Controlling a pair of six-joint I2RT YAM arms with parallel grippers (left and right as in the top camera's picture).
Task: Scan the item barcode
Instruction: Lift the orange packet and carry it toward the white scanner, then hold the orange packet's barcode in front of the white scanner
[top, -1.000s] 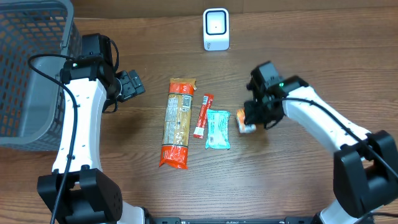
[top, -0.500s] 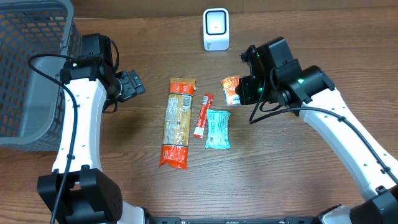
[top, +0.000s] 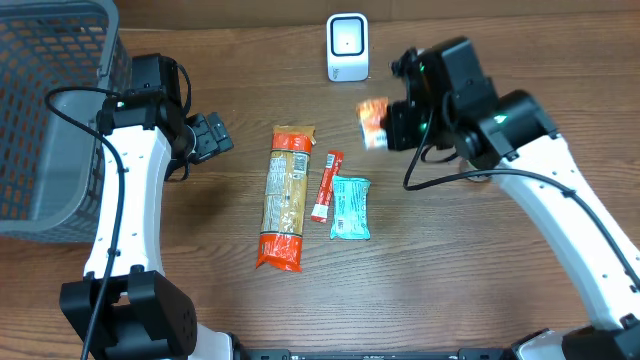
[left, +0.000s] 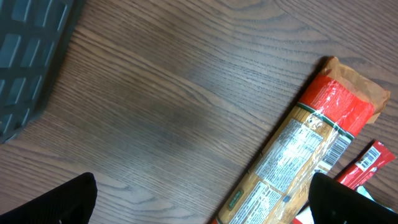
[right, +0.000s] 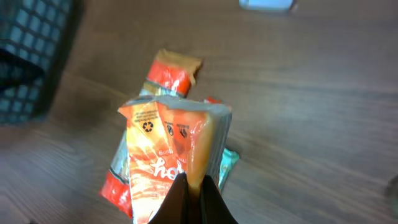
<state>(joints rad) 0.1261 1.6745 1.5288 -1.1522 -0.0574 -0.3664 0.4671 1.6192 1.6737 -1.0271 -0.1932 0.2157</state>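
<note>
One small orange crinkly snack packet (top: 373, 122) is pinched in the right gripper (top: 392, 128), off the table in the upper middle of the overhead view. It hangs just below and right of the white boxy scanner (top: 347, 46). The pick-up looks done to me; showing the barcode to the scanner is left. The left gripper (top: 213, 135) hangs wide open and empty at centre left.

Brown wood-grain worktop (top: 480, 280) — three packs lie side by side mid-table: a long orange packet (top: 285, 197), a red stick sachet (top: 326, 186), a teal packet (top: 350, 207). A white scanner (top: 347, 47) stands at the far edge, a grey basket (top: 50, 110) far left.
</note>
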